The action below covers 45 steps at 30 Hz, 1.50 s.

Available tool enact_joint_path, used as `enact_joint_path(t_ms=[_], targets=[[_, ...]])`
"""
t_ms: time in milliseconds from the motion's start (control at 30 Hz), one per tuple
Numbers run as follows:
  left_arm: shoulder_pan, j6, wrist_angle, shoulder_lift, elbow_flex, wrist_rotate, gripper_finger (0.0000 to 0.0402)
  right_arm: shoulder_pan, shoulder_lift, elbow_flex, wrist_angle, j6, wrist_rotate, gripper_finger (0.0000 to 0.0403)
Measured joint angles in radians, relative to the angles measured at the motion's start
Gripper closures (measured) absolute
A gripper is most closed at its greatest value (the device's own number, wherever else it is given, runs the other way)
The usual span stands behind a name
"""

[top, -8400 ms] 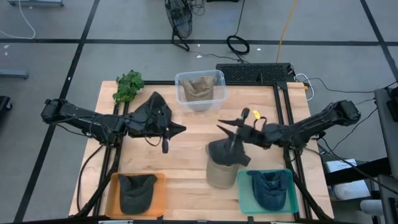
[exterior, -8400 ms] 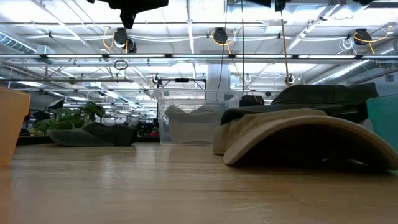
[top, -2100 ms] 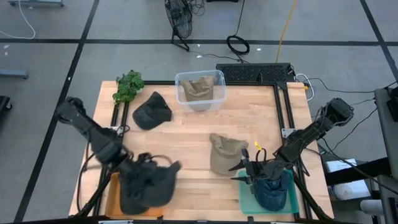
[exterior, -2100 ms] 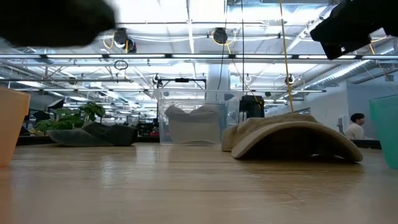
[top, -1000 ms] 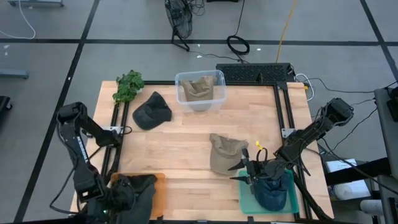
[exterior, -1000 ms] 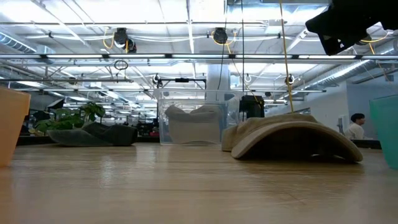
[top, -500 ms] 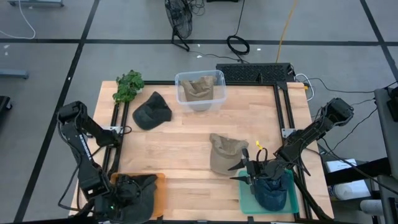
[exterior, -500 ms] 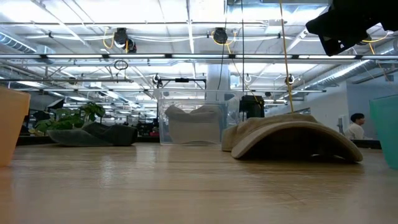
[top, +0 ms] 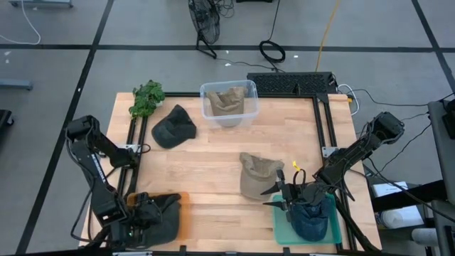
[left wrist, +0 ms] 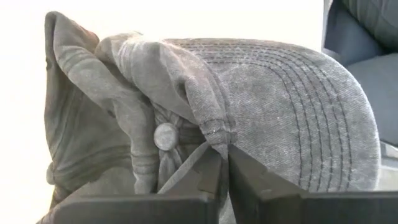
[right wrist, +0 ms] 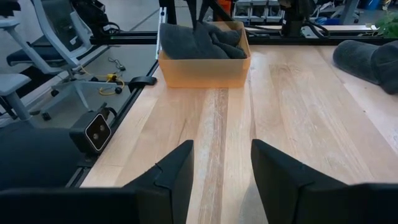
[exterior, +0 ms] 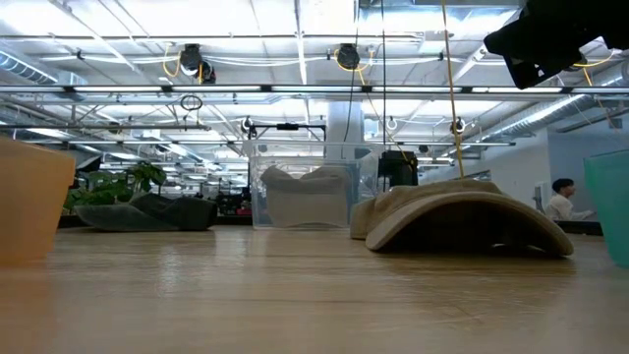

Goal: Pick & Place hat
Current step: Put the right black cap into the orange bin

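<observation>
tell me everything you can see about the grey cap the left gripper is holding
The grey cap is faded, washed-looking cloth, with curved rows of stitching across its brim and a small button on the crown. It is crumpled, the crown folded in on itself. The left gripper is shut on a fold of the cloth near the button. From above, the cap sits in the orange tray at the table's front left corner, filling most of it. Whether another cap lies beneath cannot be told.
</observation>
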Motion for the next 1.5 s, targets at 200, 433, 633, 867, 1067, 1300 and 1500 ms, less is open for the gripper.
enact_joint_path(t_ms=[200, 433, 633, 867, 1067, 1300, 1500], targets=[[0.001, 0.029, -0.008, 0.001, 0.026, 0.018, 0.0389, 0.0, 0.0, 0.0, -0.002, 0.0, 0.0, 0.0264], [0.014, 0.064, -0.128, -0.001, 0.128, -0.053, 0.0388, 0.0, 0.0, 0.0, -0.005, 0.0, 0.023, 0.0264], [0.018, 0.052, -0.127, -0.001, 0.113, -0.055, 0.039, 0.0, 0.0, 0.0, -0.005, 0.001, 0.023, 0.0264], [0.018, 0.014, -0.107, 0.001, 0.046, 0.026, 0.039, 0.0, 0.0, 0.0, -0.015, 0.002, 0.022, 0.0264], [0.019, -0.032, -0.106, 0.0, -0.008, -0.007, 0.0378, 0.0, 0.0, 0.0, -0.013, 0.001, 0.022, 0.0264], [0.029, -0.019, -0.125, 0.0, -0.017, -0.07, 0.0368, 0.0, 0.0, 0.0, -0.013, 0.002, 0.022, 0.0264], [0.046, -0.066, -0.131, 0.0, -0.018, -0.038, 0.0393, 0.0, 0.0, 0.0, -0.012, 0.005, 0.022, 0.0264]])
